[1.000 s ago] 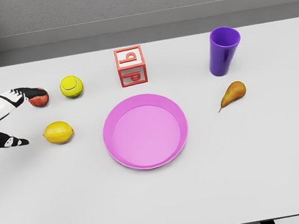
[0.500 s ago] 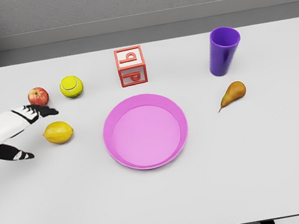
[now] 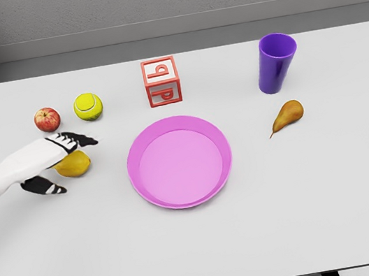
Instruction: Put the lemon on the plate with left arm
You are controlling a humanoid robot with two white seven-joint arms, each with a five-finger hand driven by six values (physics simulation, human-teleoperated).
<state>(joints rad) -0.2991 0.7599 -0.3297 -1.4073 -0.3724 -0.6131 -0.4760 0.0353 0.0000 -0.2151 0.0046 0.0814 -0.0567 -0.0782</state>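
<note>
The left hand is seen spread over the lemon, fingers outstretched, thumb below, nothing gripped. The lemon is found on the table, at nine o'clock from the pink plate.

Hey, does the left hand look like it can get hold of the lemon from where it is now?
Probably yes. The left hand is open right over the lemon, fingers above and thumb below its near side. The apple and tennis ball sit apart behind it, so nothing blocks the grasp.
</note>
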